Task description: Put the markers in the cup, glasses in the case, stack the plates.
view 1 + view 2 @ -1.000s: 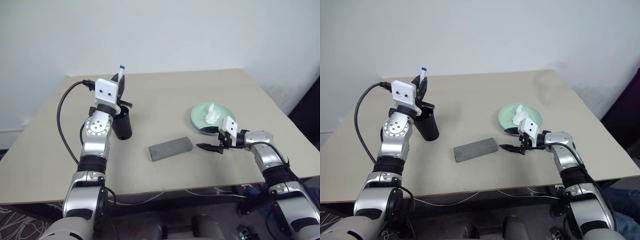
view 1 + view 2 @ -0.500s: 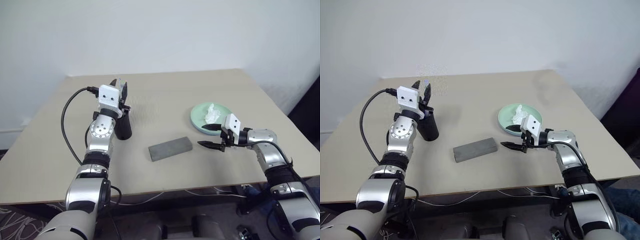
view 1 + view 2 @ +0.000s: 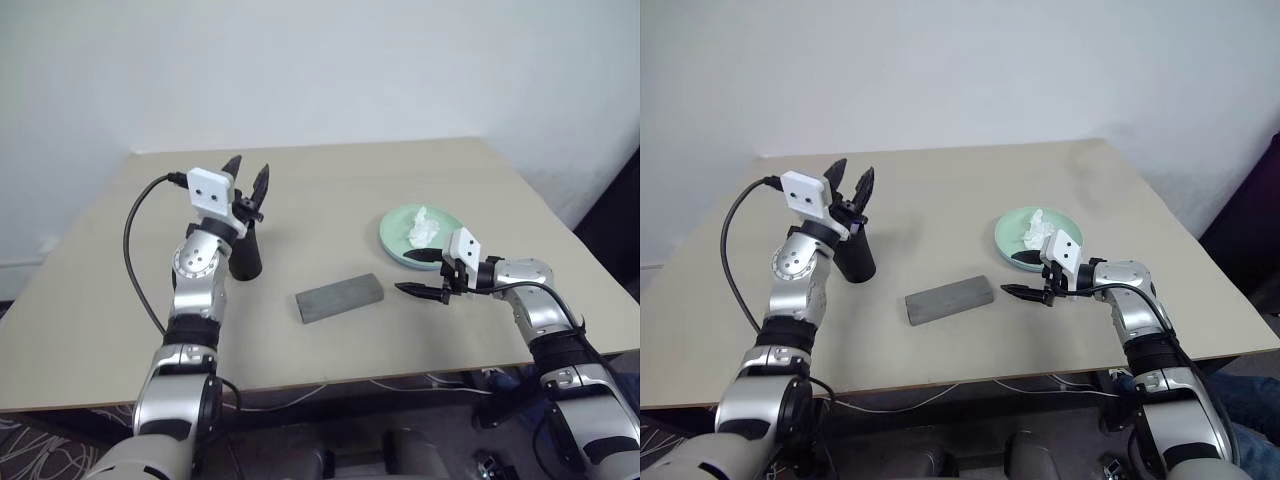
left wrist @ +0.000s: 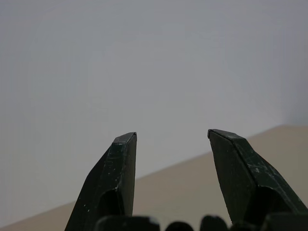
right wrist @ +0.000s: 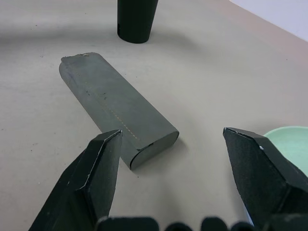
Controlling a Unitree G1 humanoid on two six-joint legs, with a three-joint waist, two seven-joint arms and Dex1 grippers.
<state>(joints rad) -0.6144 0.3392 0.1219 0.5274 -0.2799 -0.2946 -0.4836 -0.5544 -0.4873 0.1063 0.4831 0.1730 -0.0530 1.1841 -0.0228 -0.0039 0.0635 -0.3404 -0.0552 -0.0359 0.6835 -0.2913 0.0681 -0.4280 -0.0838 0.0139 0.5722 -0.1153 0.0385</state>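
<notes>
My left gripper (image 3: pixel 247 172) stands open and empty just above and behind the black cup (image 3: pixel 246 260), pointing up toward the wall; in its wrist view the left gripper (image 4: pixel 172 135) has only wall and table edge between its fingers. The markers are hidden. The grey case (image 3: pixel 340 297) lies shut at the table's middle. My right gripper (image 3: pixel 420 272) is open, lying level between the case and the mint green plate (image 3: pixel 397 238), holding nothing. The right wrist view looks over the case (image 5: pixel 118 113) to the cup (image 5: pixel 136 19). The glasses are out of view.
A crumpled white tissue (image 3: pixel 424 227) lies in the green plate. A black cable (image 3: pixel 130 250) loops from the left wrist out over the table's left side. The table's front edge (image 3: pixel 330 382) runs close below both forearms.
The left gripper has opened and the blue-capped marker it held upright over the cup is gone from its fingers. The left hand has rolled and drawn slightly back. The right arm has not moved.
</notes>
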